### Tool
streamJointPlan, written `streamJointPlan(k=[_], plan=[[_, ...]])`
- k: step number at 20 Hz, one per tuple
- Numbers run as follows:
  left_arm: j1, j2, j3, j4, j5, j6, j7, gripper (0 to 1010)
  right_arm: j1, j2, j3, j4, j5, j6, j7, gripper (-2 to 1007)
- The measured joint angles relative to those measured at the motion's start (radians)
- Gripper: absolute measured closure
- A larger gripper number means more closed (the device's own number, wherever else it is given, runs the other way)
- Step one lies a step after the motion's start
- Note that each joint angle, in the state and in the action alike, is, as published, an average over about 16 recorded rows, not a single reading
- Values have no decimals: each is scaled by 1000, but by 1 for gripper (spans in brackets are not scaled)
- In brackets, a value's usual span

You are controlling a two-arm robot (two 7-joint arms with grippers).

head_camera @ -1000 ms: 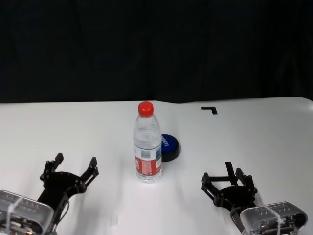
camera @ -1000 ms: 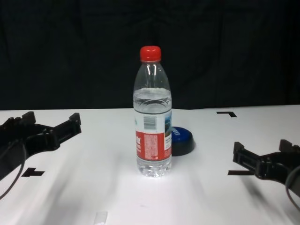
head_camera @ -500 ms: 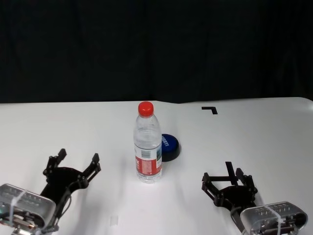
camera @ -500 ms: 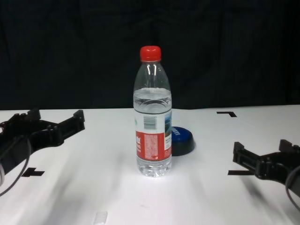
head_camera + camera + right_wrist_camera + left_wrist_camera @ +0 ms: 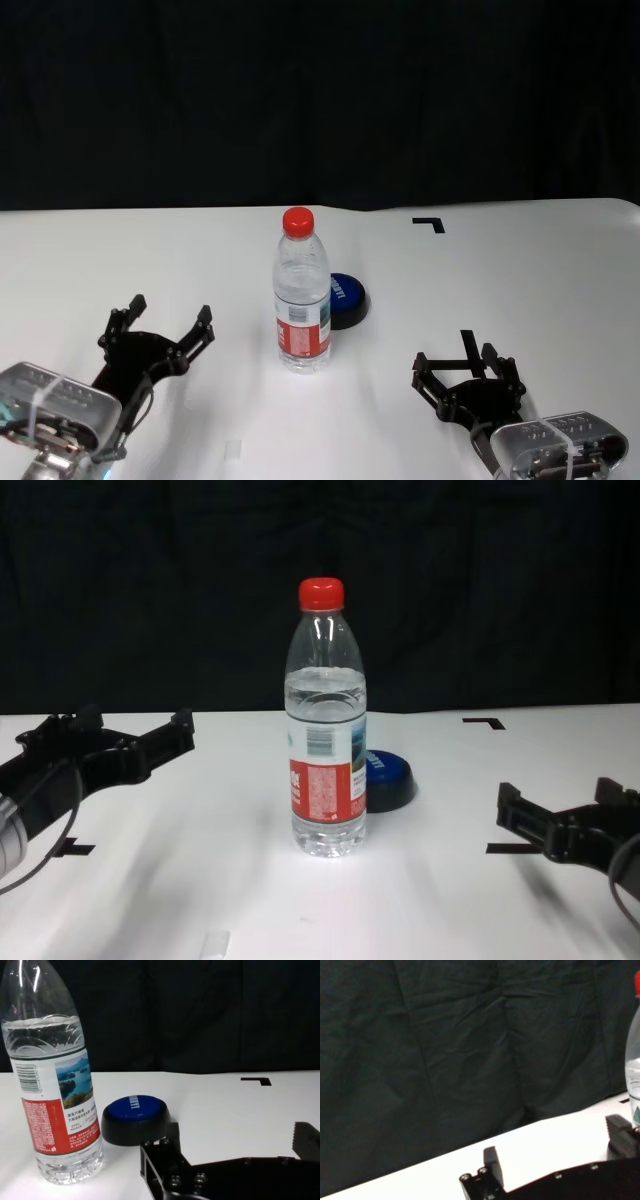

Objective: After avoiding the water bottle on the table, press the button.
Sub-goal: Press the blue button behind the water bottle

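Head view, taken from the left across, with the bottle [image 5: 302, 290] as the landmark. Well to the left of the bottle and nearer the robot is the left gripper [image 5: 160, 320], its two dark fingers spread wide with nothing between them, tips pointing away from the robot. In the chest view that gripper [image 5: 113, 736] shows beside the bottle [image 5: 326, 720], reaching about to its lower half, clear of it. The left wrist view shows the gripper's own fingertips [image 5: 491, 1164] against a dark curtain [image 5: 445, 1050], with a sliver of the bottle [image 5: 634, 1080] at the picture's edge.

The bottle stands upright on the white table [image 5: 520, 290], near its middle, red cap on and label wrapped round its lower half. Just behind the bottle and slightly to its right lies the button [image 5: 346, 300], a low dark blue dome on a black base, partly hidden by the bottle in the head and chest views. In the right wrist view the button [image 5: 134, 1120] lies just beside the bottle [image 5: 52, 1075]; whether they touch cannot be told.

Right of the bottle and nearer the robot is the right gripper [image 5: 467, 368], fingers spread apart and holding nothing, low over the table close to a black mark [image 5: 468, 347]. Farther back, to the right of the bottle, a black corner mark [image 5: 430, 223] lies near the table's far edge.
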State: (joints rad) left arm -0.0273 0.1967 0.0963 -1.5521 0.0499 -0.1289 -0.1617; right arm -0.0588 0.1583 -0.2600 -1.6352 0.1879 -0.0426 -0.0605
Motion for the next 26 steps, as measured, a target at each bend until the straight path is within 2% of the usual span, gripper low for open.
streamJointPlan(k=[26], plan=[[-76, 12, 27, 72, -10, -7, -18, 1, 0, 0, 0, 0, 0, 0, 0, 2]])
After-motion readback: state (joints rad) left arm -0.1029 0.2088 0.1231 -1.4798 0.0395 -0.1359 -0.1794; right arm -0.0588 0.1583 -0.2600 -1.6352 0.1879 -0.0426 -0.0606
